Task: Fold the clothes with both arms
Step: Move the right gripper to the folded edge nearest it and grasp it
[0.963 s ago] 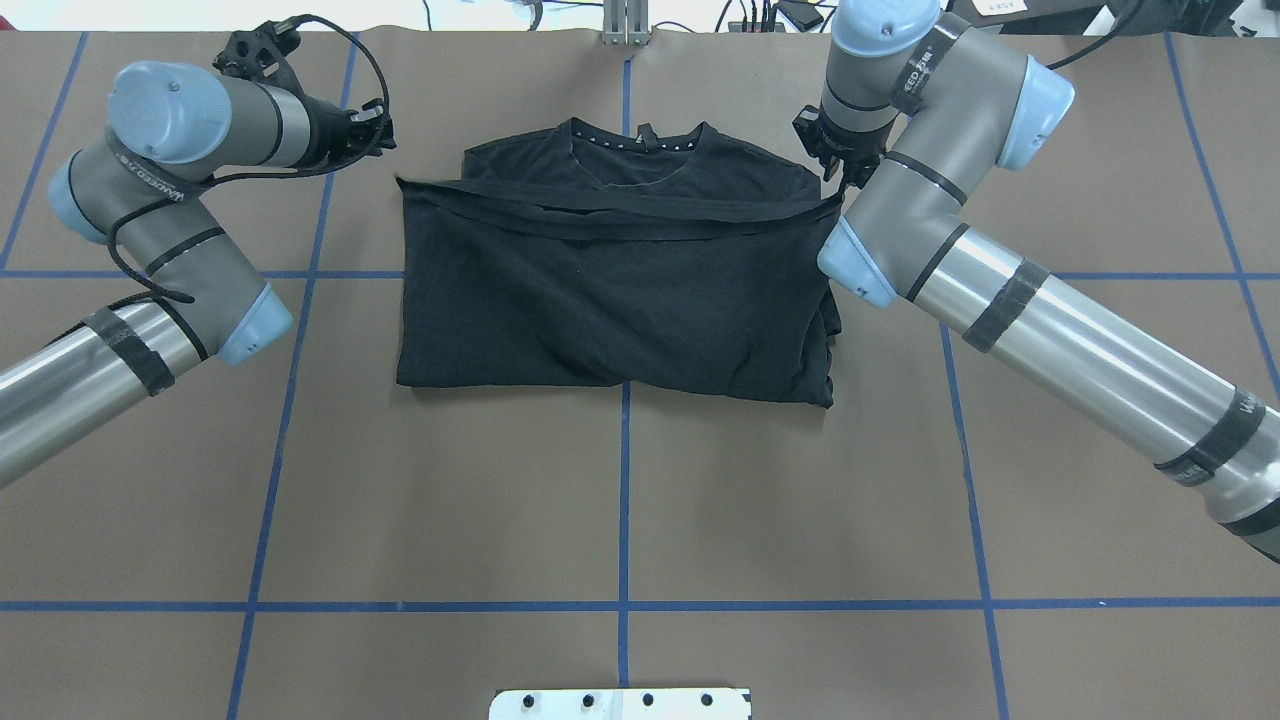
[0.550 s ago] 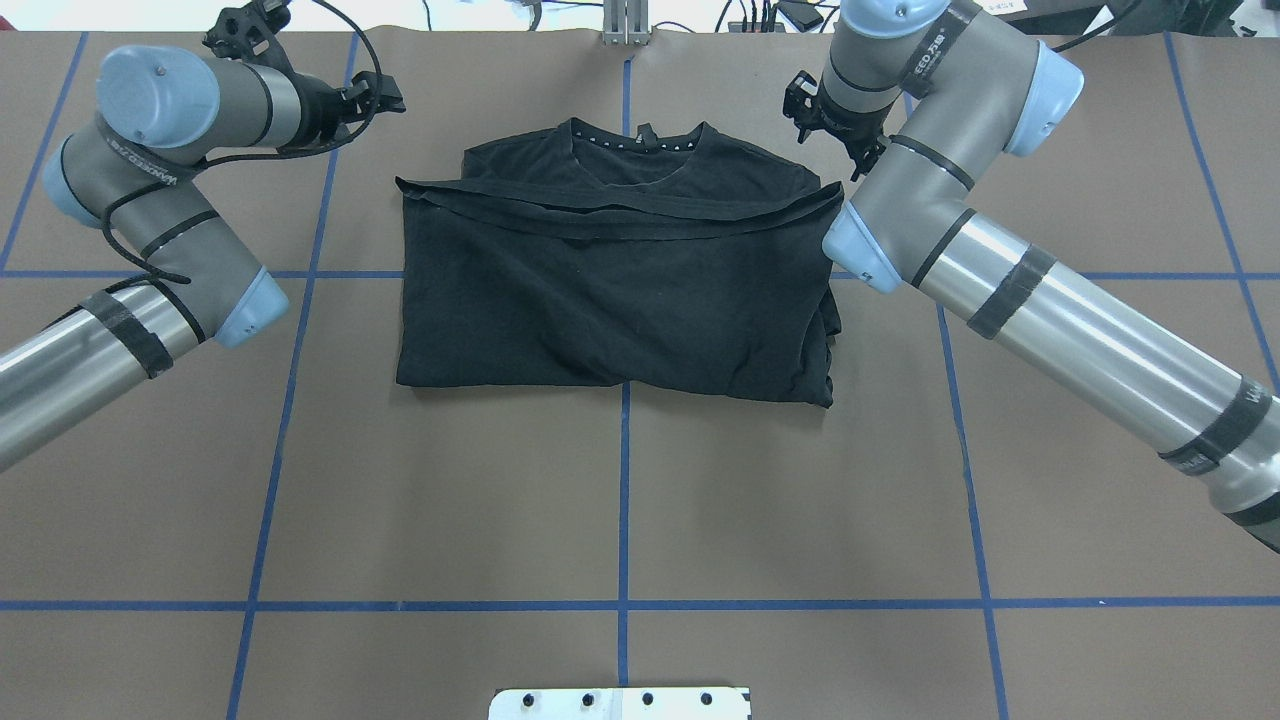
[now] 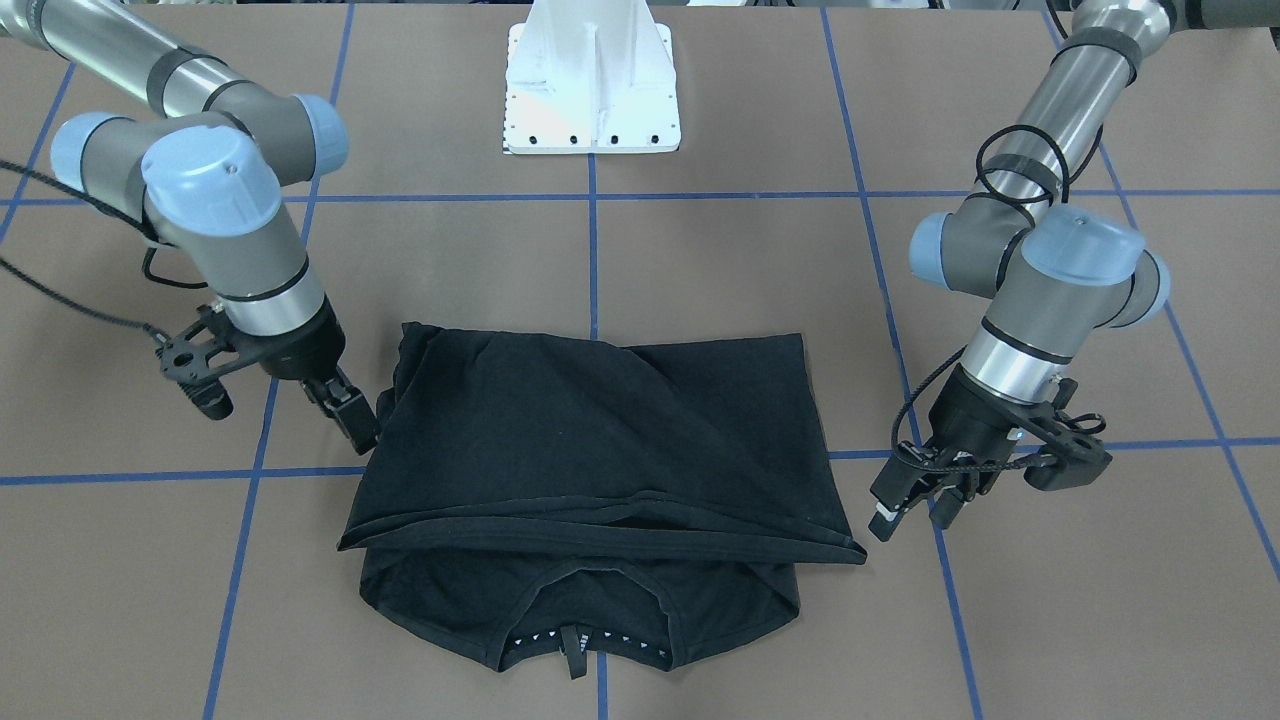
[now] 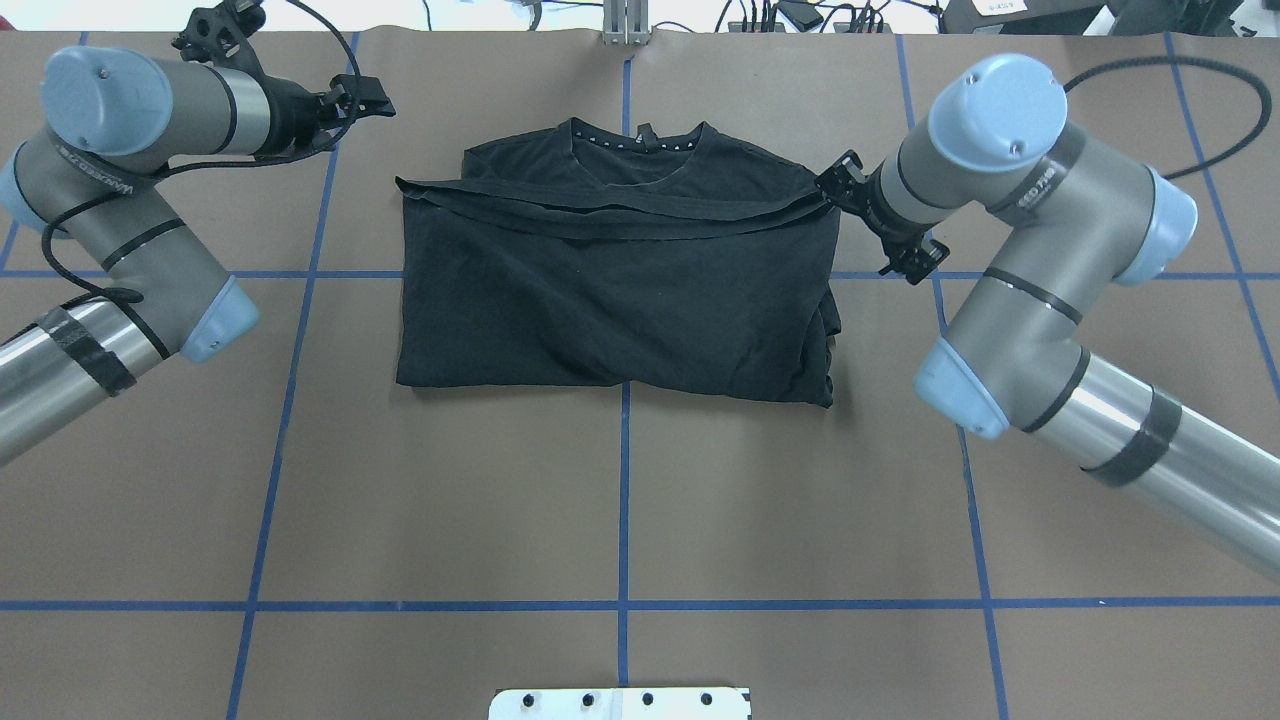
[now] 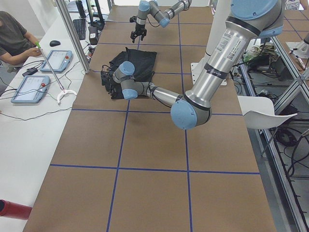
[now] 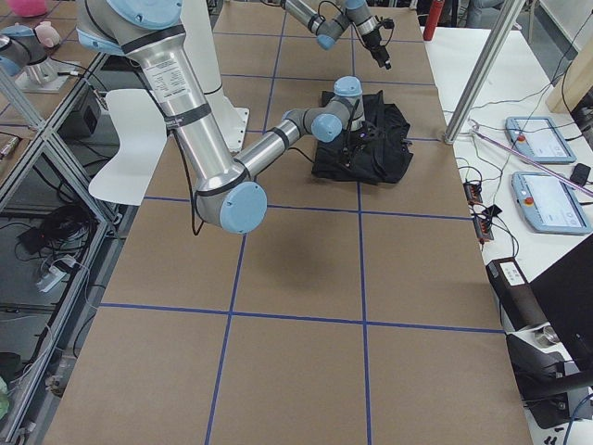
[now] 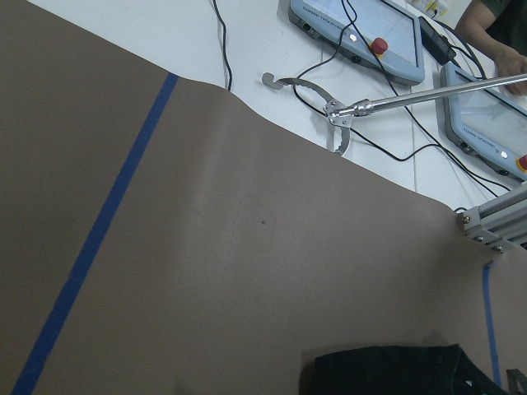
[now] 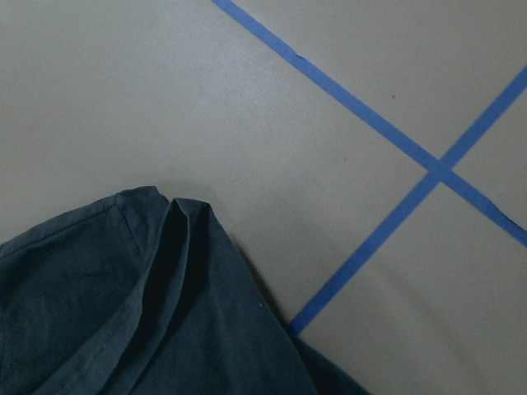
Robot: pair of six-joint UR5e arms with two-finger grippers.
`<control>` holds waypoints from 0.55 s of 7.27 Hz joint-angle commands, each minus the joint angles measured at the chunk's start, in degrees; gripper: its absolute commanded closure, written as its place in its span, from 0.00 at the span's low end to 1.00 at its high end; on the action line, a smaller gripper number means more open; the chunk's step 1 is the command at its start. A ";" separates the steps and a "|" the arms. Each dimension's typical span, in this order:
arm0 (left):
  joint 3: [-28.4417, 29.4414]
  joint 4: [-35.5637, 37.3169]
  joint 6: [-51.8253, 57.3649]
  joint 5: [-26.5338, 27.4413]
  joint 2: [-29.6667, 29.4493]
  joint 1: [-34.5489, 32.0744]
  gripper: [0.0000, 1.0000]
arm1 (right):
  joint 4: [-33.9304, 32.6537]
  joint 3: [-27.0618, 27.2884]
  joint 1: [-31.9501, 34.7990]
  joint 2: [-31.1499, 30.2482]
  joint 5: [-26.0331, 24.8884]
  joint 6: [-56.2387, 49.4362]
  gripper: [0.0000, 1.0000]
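Brown matte desk (image 4: pixel 450 500), gridded in blue tape (image 4: pixel 622 500), carries the black T-shirt (image 4: pixel 615 290) folded into a soft rectangle. Only the front view shows the left pincer (image 3: pixel 912 515) spread, empty, beside it; the right pincer (image 3: pixel 345 412) sits by the opposite edge, spread wide.

Lettering on right arm (image 4: pixel 1035 190), too blurred to read

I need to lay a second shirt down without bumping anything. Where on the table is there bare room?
The widest bare patch lies between the T-shirt and the white base block, crossed only by blue tape lines. Crowded: either side of the shirt's collar end, where the left gripper and right gripper hang close beside it.
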 commanded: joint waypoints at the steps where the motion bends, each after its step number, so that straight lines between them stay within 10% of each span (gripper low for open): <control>1: -0.66 0.01 -0.36 0.01 0.39 0.03 0.00 | 7.38 6.79 -7.16 -10.15 -4.25 7.82 0.01; 4: -0.74 0.45 -0.36 0.19 0.39 0.12 0.00 | 10.24 8.69 -12.62 -13.12 -6.98 8.53 0.08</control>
